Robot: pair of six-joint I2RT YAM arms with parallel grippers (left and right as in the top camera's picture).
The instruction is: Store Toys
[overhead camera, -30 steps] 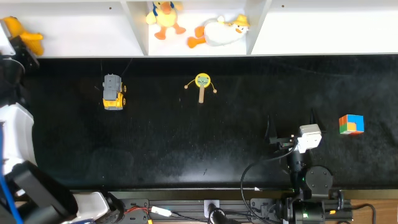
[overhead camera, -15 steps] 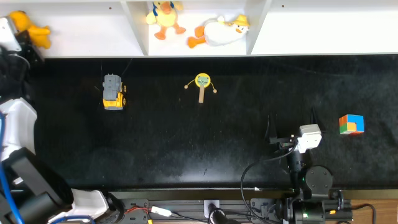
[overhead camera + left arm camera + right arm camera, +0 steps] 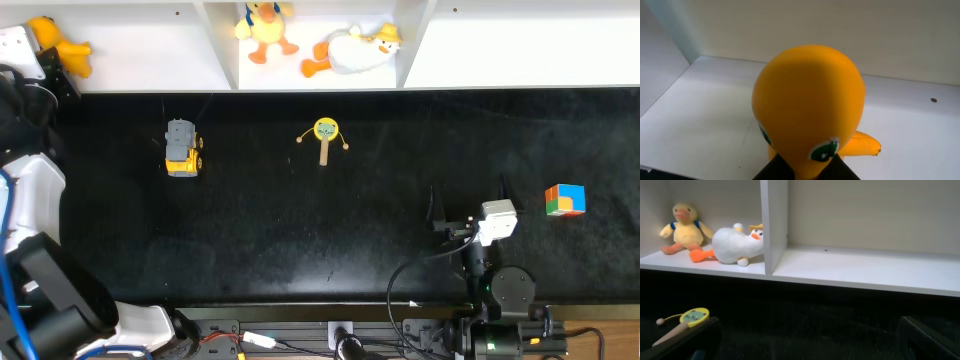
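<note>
Left wrist view has the orange duck (image 3: 807, 107) right in front of the left pincer (image 3: 805, 172), whose fingers are closed on the toy's face below the eyes, with the round head rising just beyond them. Under and ahead of this pincer lies the white floor of the shelf (image 3: 920, 107). A side wall is close on one side and the back wall farther ahead. The duck is therefore held over an end compartment. Whether its base touches the floor I cannot tell.

The step in hand looks like setting the duck down. To do it well, I would lower until the base rests flat and let go only then, since the big head probably makes it top-heavy. Place it well ahead of the front edge and away from the side wall. After opening, draw the fingers straight back, so they do not drag the toy out.

The right pincer (image 3: 807, 342) is spread wide and holds nothing, well above the table (image 3: 300, 240), with the rattle (image 3: 682, 320) ahead of it and off to one side. The toy truck (image 3: 182, 148) and the cube (image 3: 565, 199) also wait on the table.
</note>
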